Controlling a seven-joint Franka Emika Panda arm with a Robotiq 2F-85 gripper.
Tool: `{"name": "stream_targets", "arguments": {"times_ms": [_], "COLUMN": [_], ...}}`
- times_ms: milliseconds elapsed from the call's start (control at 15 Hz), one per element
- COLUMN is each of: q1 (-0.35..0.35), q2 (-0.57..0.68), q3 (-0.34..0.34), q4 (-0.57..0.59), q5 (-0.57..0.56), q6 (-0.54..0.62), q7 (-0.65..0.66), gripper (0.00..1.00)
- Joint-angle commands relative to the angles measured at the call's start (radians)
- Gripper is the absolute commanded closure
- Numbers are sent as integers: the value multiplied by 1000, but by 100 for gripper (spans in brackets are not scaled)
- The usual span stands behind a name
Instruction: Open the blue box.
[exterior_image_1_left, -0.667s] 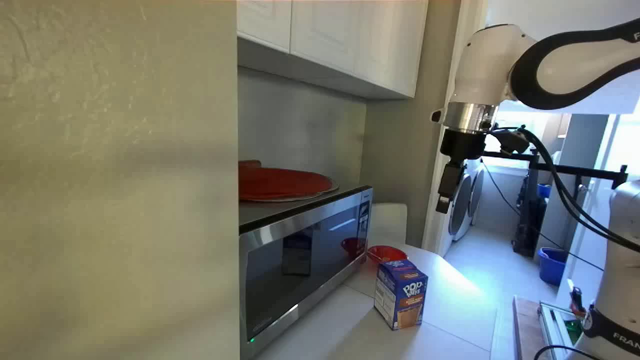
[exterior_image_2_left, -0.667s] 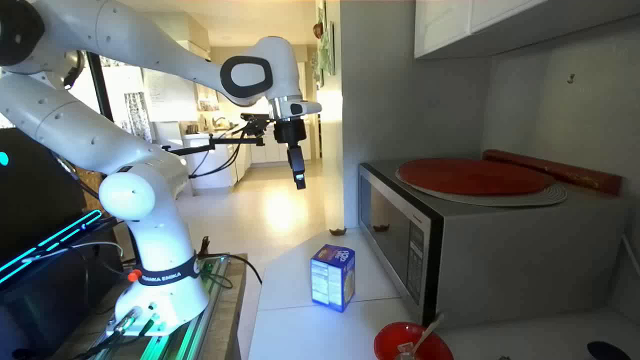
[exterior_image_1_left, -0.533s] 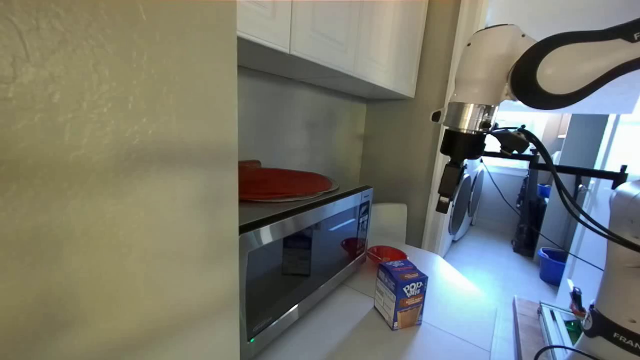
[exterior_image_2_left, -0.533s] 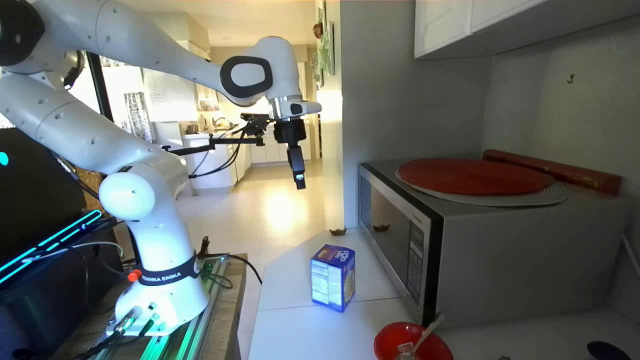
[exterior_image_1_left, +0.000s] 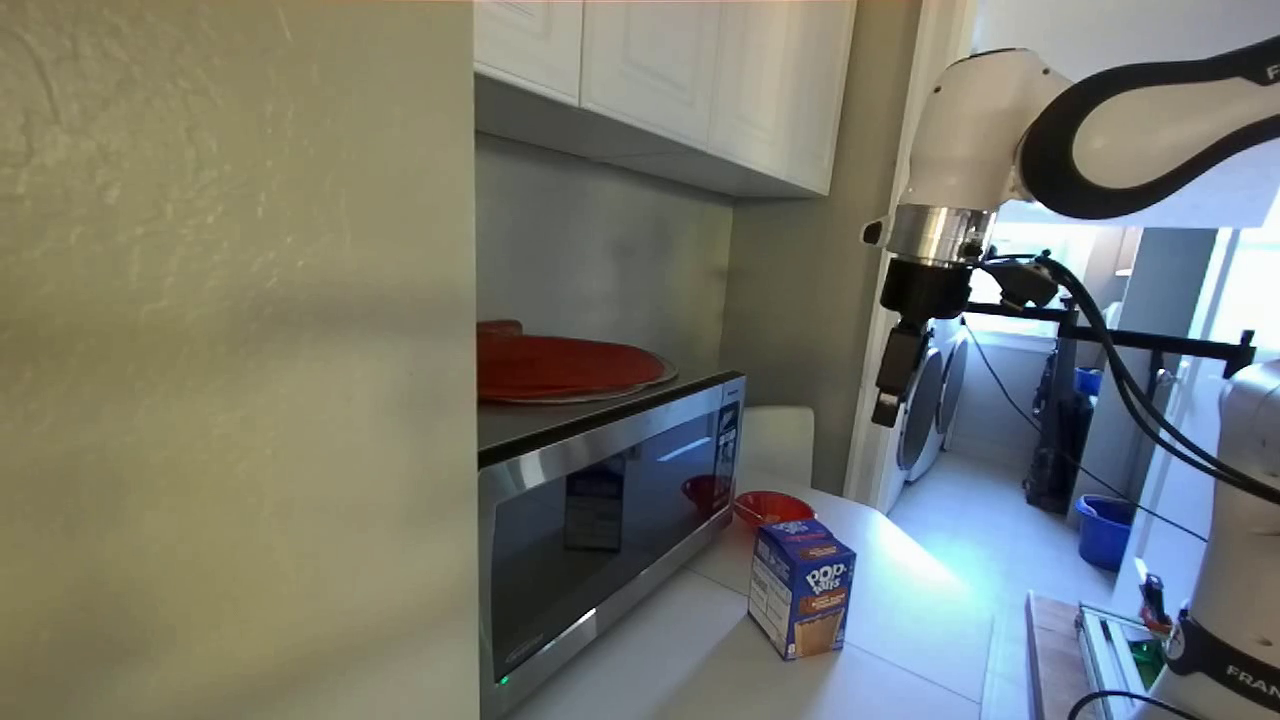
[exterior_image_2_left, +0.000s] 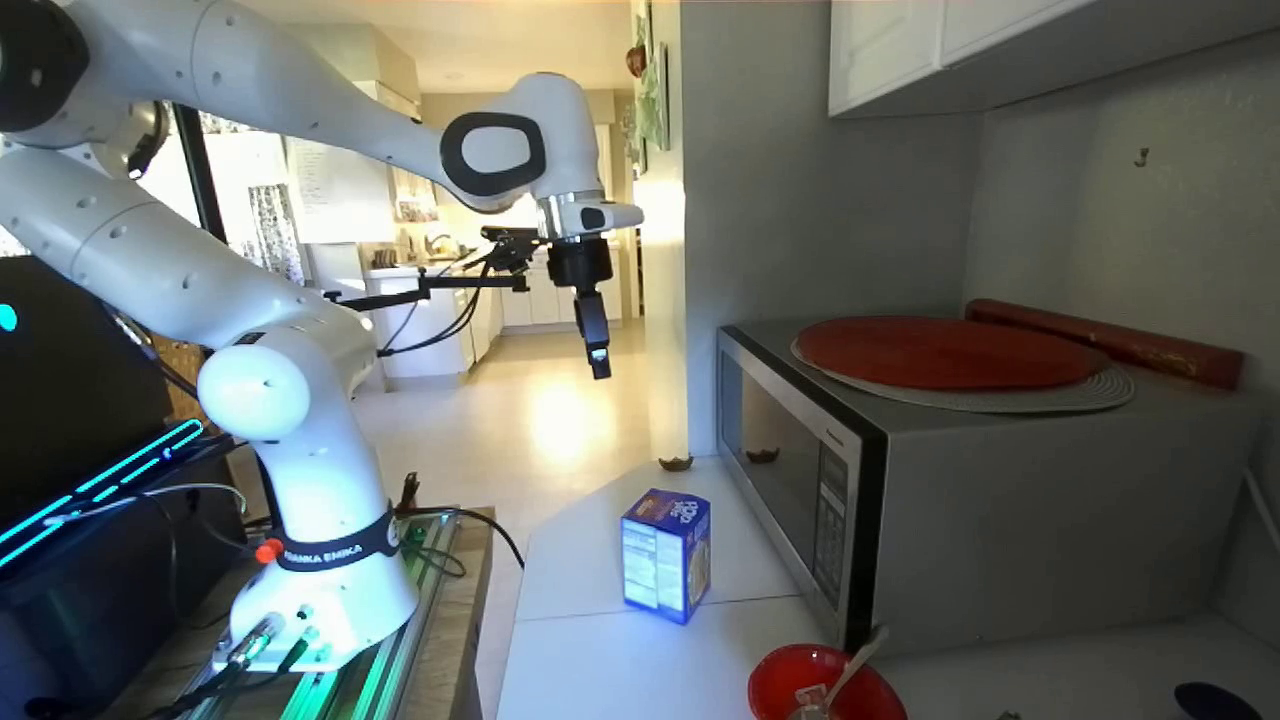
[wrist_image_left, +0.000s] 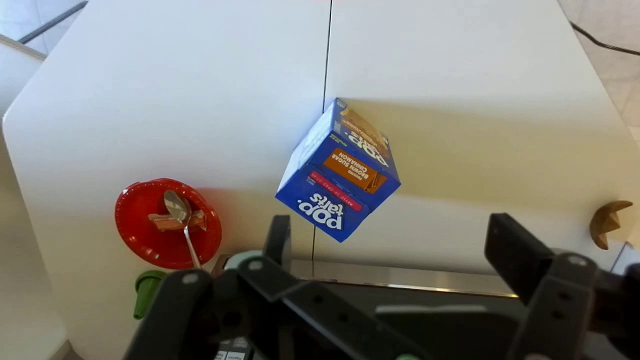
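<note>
We are tagging this as the approach step: nothing is touching the blue box (wrist_image_left: 345, 175), and we are judging the opening itself as not yet started. The box is standing upright on the white tabletop (wrist_image_left: 200, 100), sitting in front of the microwave (exterior_image_2_left: 1040, 530) and apart from it, with the red bowl (wrist_image_left: 139, 212) resting off to one side and holding a spoon (wrist_image_left: 176, 205). Its top is looking closed; in the wrist view we are seeing a red date strip (wrist_image_left: 336, 191) across it, probably running along the flap edge.

The gripper (wrist_image_left: 392, 235) is hanging well above the box in both exterior views, pointing down with a slight tilt. Its fingers (wrist_image_left: 515, 245) are standing wide apart and are gripping nothing.

Next move, we are guessing: lowering to the top, bringing one fingertip to the flap edge, then prying up rather than squeezing the whole box. We are expecting a wrist turn too, as the box is sitting skewed to the fingers. Risk we are flagging: nothing is bracing the box, so a side bump is probably going to slide or tip it
</note>
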Motion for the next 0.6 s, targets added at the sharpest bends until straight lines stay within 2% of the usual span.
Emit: {"name": "stream_targets", "arguments": {"times_ms": [0, 333, 533], "q1": [-27, -109, -130], "q2": [71, 225, 327], "q3": [-35, -134, -206], "q4": [26, 79, 130], "q5": [-6, 22, 82], "q6": [3, 45, 60], "q7": [26, 51, 49], "gripper": [0, 0, 0]}}
